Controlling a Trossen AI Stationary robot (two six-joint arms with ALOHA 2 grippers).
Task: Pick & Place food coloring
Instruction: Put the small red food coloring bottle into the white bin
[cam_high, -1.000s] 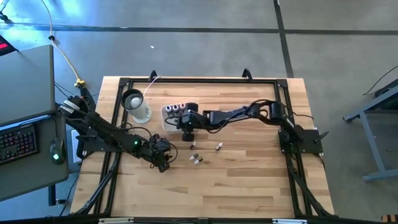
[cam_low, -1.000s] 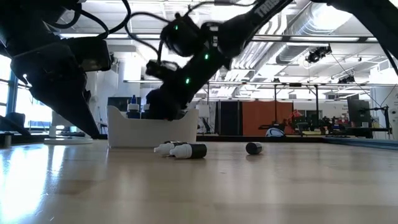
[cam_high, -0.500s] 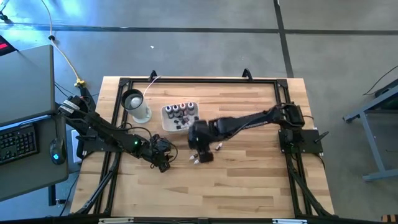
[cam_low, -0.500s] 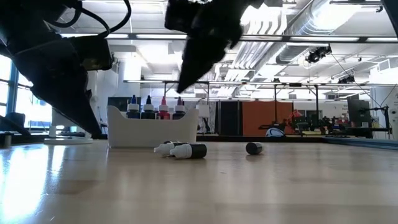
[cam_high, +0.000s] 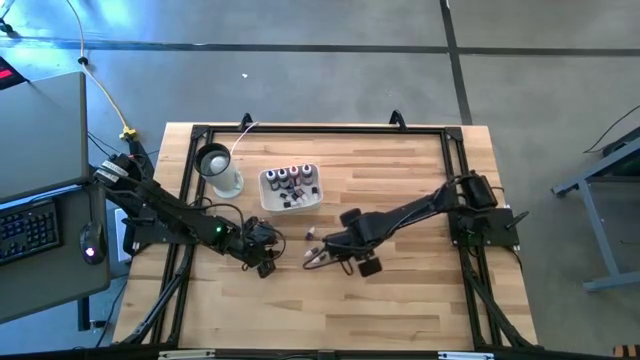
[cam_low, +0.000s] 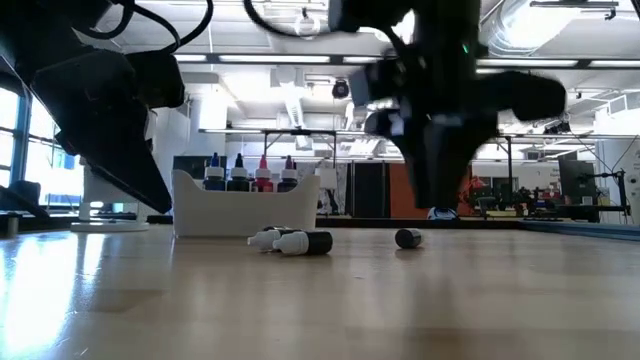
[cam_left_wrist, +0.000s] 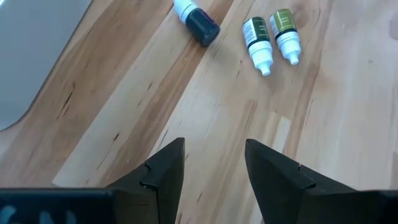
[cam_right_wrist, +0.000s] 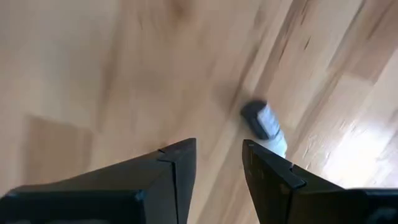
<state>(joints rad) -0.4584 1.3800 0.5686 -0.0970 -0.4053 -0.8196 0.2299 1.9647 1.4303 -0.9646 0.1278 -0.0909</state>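
**Right gripper empty above the loose bottles**

Right gripper (cam_high: 340, 250) hangs over the butcher-block table (cam_high: 400, 300), its two dark wedge fingers (cam_right_wrist: 174, 163) parted with only bare wood between them and nothing held. Just ahead of those fingers in the right wrist view lies one small dropper bottle (cam_right_wrist: 264, 124), dark-bodied with a pale cap, on its side and blurred.

Two more loose bottles (cam_left_wrist: 273, 34) lie side by side in the left wrist view, olive-labelled with white conical tips, and a dark-bodied bottle (cam_left_wrist: 198, 22) with a white tip lies just beside them. From table height, the loose ones (cam_low: 290, 241) rest flat on the pale planks below and beside the right arm.

Away from the right gripper, toward the far left of the table, stands the white rectangular tray (cam_high: 290, 188), smooth-walled with rounded corners. Several food coloring bottles (cam_low: 250, 172) stand upright inside it, their caps blue, dark and red. A white cup (cam_high: 222, 170) with a dark round top stands left of the tray.

Left gripper (cam_high: 262, 262) waits near the table's left front, fingers (cam_left_wrist: 163, 168) apart and empty.

A second ago the right gripper was at the tray; it has since swung out over the loose bottles, and the tray's contents now show unobstructed.
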